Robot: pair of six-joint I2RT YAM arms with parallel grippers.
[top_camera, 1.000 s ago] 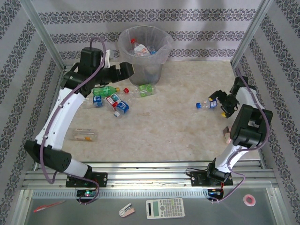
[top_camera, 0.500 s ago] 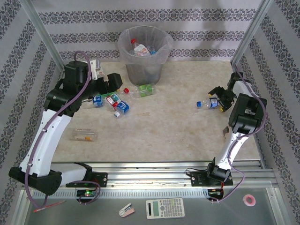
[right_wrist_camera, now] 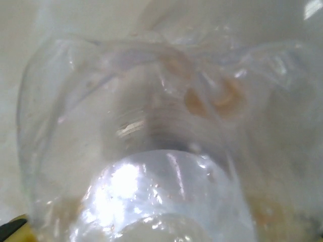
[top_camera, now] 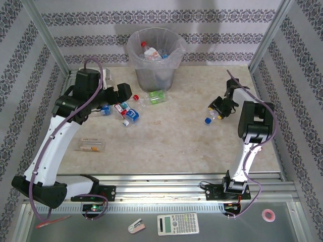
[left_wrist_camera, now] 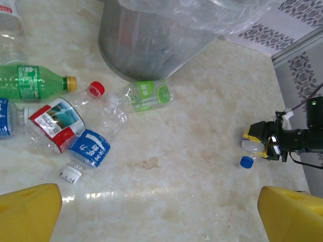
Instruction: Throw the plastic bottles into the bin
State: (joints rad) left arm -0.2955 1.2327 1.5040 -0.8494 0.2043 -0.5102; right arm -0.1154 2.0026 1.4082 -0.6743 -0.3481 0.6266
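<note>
**Right claw clenched on 1 bottle, left claw released above the pile**

On the metal ledge nearest the arm bases lie a calculator and a pink tape roll. On the worktop, near left, a flat clear piece with an orange label lies alone; whether it is a bottle cannot be told.

Farther on at the right, the right claw is clenched on a clear blue-capped bottle, its cap pointing near-left. That bottle's crumpled wall presses close to the right wrist camera.

At the left, the left claw hangs released over the worktop, its yellow fingers spread wide with nothing between them. Beyond it lie a blue-labelled bottle, a crushed red-and-white-labelled bottle and a green bottle, close together. A green-labelled clear bottle lies just beside the base of the bin.

The bin stands at the far edge, lined with a clear bag, with several discarded bottles inside.
</note>
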